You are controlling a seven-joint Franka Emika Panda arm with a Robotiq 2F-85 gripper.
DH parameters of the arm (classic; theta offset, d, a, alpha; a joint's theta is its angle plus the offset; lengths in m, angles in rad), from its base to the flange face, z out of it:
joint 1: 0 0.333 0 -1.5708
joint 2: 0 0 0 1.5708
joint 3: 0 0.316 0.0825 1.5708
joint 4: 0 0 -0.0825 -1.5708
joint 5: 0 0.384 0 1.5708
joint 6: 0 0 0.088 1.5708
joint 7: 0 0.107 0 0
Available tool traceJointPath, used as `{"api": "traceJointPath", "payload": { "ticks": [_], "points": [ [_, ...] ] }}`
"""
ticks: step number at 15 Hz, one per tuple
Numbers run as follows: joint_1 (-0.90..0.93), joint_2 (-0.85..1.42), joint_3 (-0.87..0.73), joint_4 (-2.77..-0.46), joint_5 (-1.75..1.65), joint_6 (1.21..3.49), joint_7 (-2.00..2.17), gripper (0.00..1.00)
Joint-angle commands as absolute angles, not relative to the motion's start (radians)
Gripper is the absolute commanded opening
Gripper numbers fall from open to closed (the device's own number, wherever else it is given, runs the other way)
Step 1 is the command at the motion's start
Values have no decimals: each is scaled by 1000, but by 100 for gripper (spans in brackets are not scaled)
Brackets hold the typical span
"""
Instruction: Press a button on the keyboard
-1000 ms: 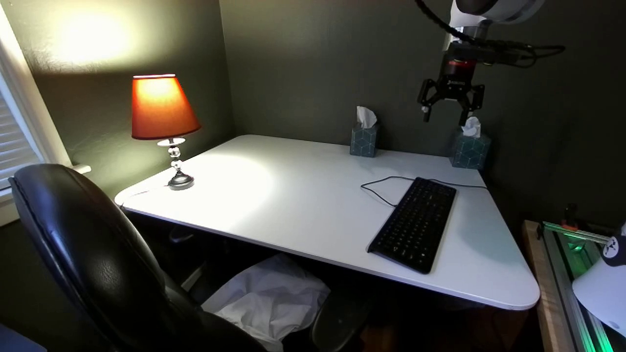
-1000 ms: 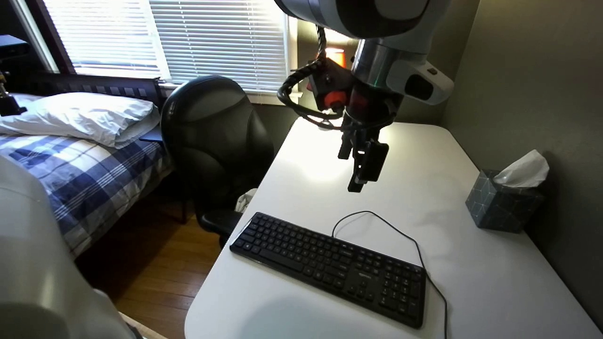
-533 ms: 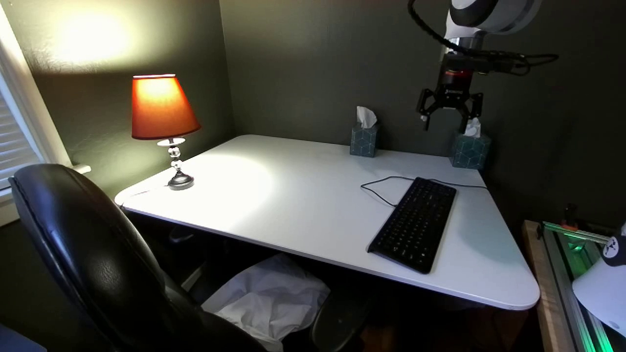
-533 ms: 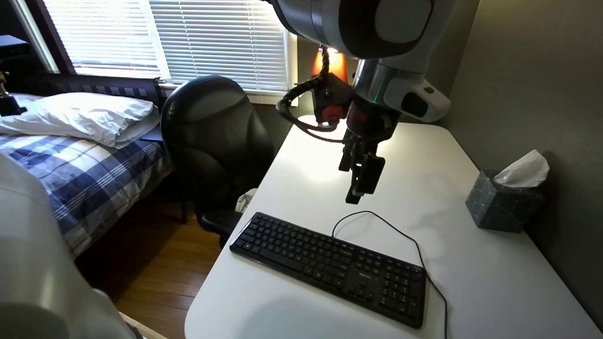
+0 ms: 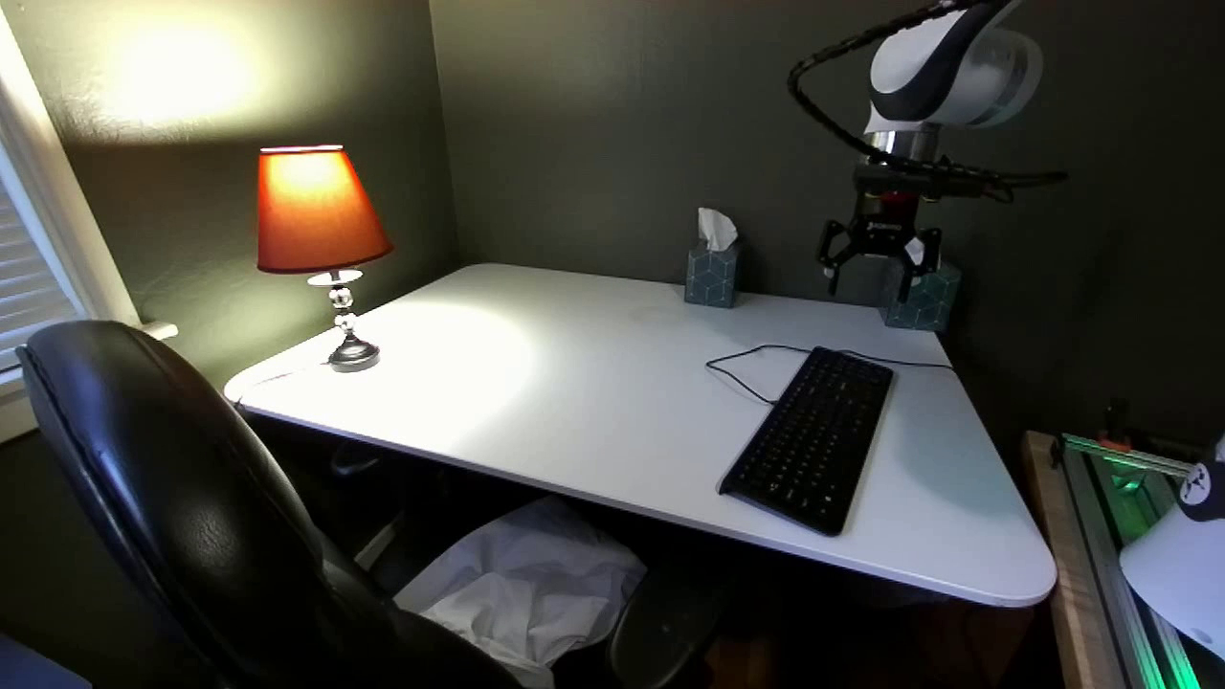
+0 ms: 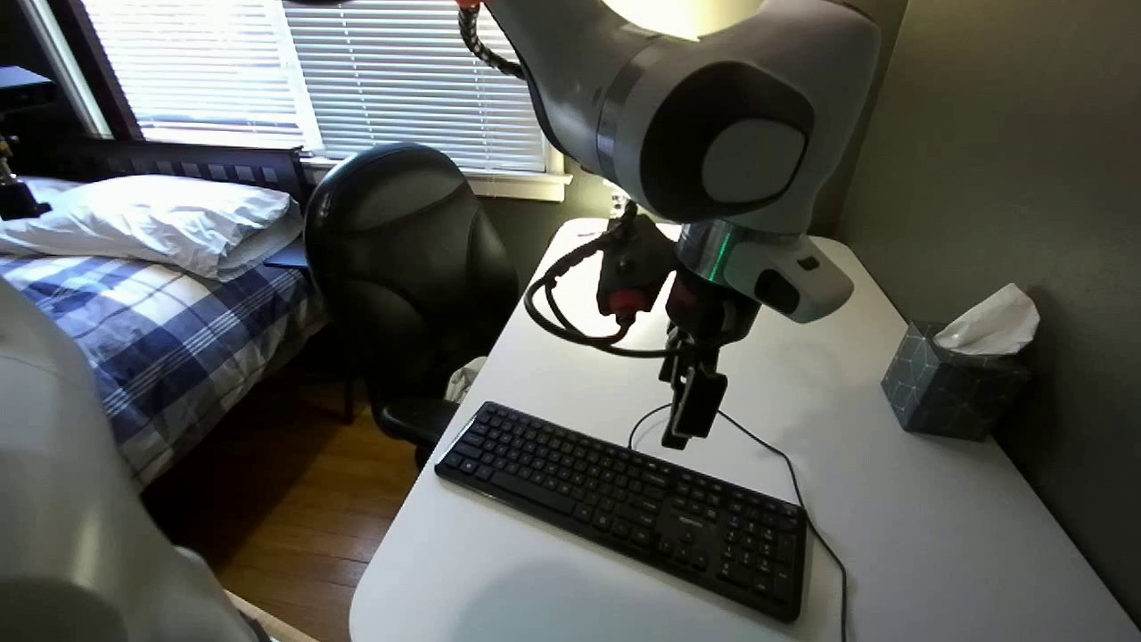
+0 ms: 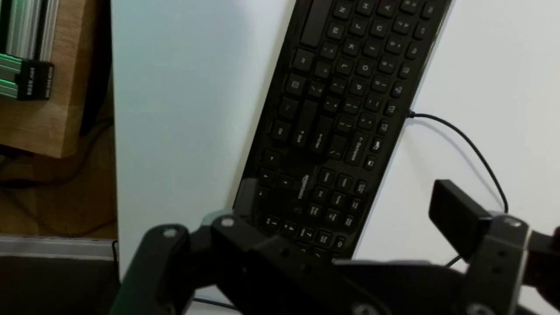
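The black keyboard lies flat on the white desk in both exterior views. It crosses the wrist view at a slant. Its thin black cable shows in an exterior view and in the wrist view. My gripper is open and empty, pointing down above the desk, in both exterior views. It is above the keyboard's height and apart from it. In the wrist view, the fingers are wide apart; one overlaps the keyboard near the arrow keys, the other is over white desk.
Tissue boxes stand at the desk's back edge, one behind the gripper. A lit lamp stands at the desk's far end. A black chair is at the desk's side. A wooden ledge with a metal rail lies beside the desk edge.
My arm and gripper have moved down toward the desk and keyboard. The gripper has stayed open. The keyboard has not moved.
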State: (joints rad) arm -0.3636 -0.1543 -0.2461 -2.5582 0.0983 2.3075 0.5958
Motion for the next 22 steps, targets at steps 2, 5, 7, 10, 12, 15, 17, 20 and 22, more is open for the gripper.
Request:
{"api": "traceJointPath", "payload": {
  "ticks": [2, 5, 7, 10, 12, 15, 17, 20, 22],
  "points": [
    [-377, -79, -275, -2583, 58, 2406, 610, 100],
    [-374, -29, -292, -2584, 7, 2471, 593, 100],
    [-368, 4, -300, -2585, -38, 2515, 588, 100],
    [-359, 46, -312, -2580, -101, 2557, 580, 100],
    [-354, 68, -318, -2575, -103, 2562, 558, 100],
    [-354, 90, -327, -2571, -78, 2543, 505, 100],
    [-356, 108, -336, -2564, -67, 2540, 475, 75],
    [-359, 134, -349, -2546, -48, 2527, 429, 58],
    [-359, 151, -352, -2536, -27, 2521, 399, 42]
  ]
}}
